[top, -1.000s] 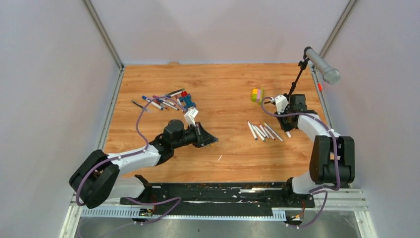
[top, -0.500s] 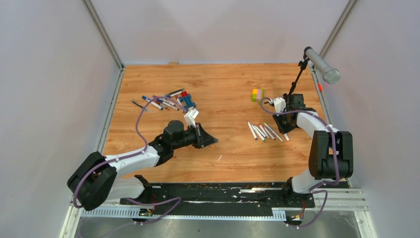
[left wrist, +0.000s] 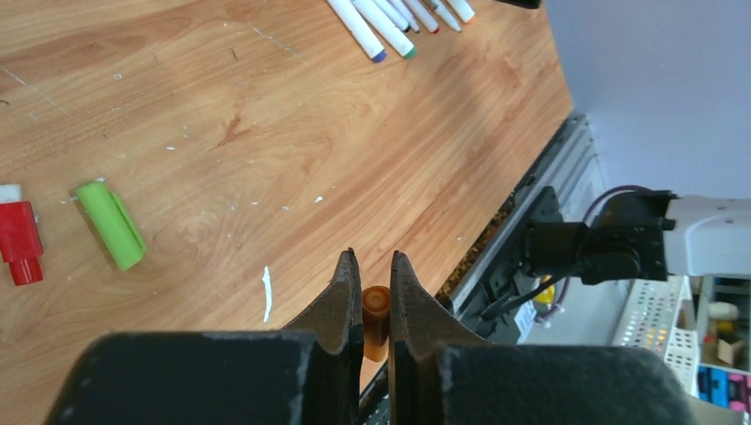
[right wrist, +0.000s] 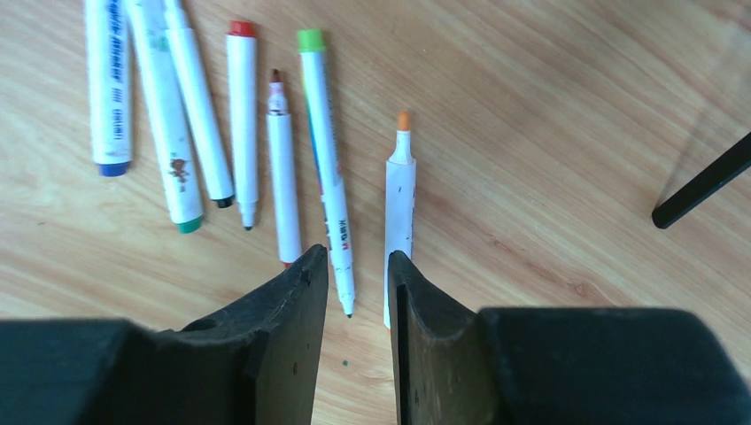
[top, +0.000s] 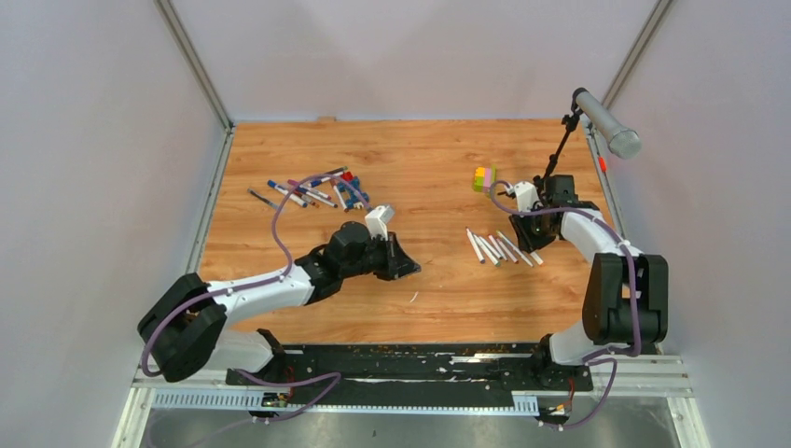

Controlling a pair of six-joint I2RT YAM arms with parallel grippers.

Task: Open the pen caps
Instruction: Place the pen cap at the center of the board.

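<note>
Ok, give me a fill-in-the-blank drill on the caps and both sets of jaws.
1. The jaws of the left gripper pinch a small cap coloured ___.
2. The loose cap lying on the table is ___.
3. The jaws of the right gripper stand ___, holding nothing.
Missing words: orange; green; open.

Worktop (top: 429, 149): pile of pens (top: 312, 191) at far left. Row of 7 pens (top: 494, 247) right of centre, right gripper (right wrist: 357, 261) over its right end. Block stack (top: 484, 178) behind the row, microphone stand (top: 560, 149) far right. 1 cap (left wrist: 375, 323) sits between the jaws of the left gripper (left wrist: 372, 258).
</note>
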